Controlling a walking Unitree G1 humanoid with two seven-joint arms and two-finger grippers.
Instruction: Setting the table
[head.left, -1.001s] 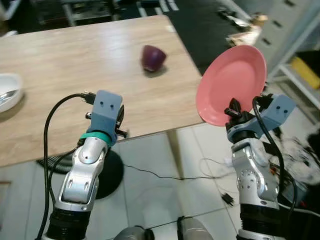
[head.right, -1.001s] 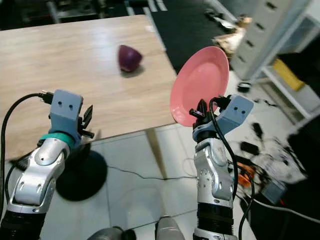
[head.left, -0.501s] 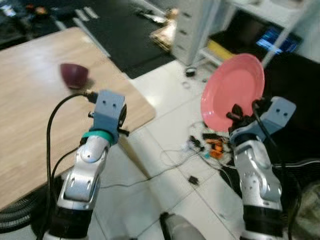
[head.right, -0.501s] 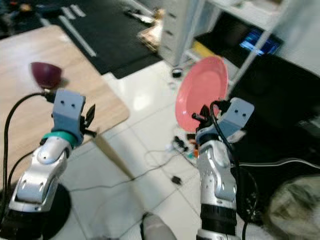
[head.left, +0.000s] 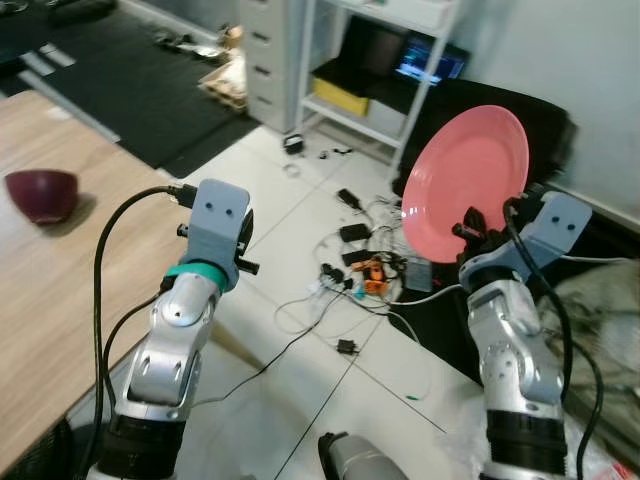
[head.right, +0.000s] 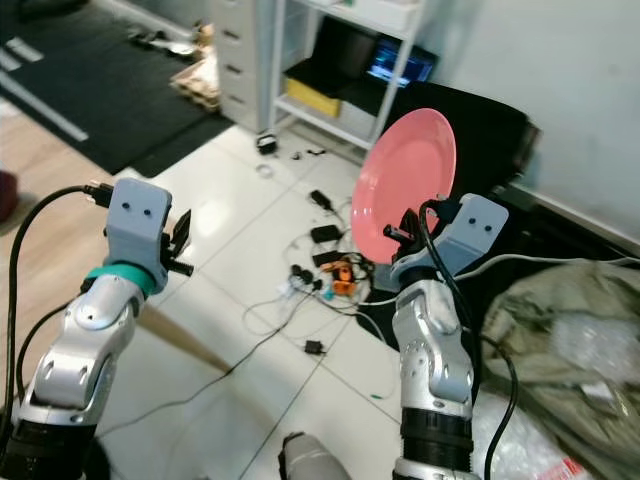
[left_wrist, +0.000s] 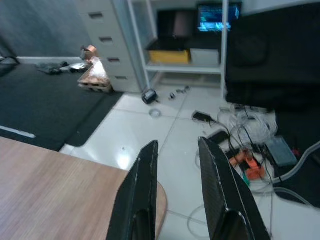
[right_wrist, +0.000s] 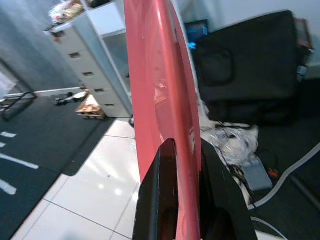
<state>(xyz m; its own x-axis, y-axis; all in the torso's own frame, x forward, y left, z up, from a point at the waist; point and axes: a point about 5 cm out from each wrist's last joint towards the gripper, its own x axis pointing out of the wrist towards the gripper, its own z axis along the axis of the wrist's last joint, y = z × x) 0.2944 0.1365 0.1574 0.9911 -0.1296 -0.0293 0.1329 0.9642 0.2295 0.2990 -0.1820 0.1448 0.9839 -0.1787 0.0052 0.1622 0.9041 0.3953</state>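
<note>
Pink plate stands on edge in the air, pinched at its lower rim by the right pincer; its two black fingers are closed on either side of the rim, and the plate's face is turned toward the robot's left. It is raised over white floor tiles, well away from the table.

The left pincer is lifted at about the same height with nothing in it, its fingers parted with a narrow gap between them. It hangs just past the rounded corner of the wooden table, above the floor. A black cable loops from its blue-grey wrist housing down along the silver arm.

On the table to the robot's left sits a dark purple bowl, well apart from both pincers.

Beyond the arms, a tangle of cables and small orange bits lies on the tiles. Behind that stands a white shelf unit holding a yellow box and a glowing blue screen whose writing is too small to read. A grey drawer cabinet is beside it, and a black mat covers the floor in front. A large black case stands behind the plate, and a crumpled olive bag lies to the robot's right.
</note>
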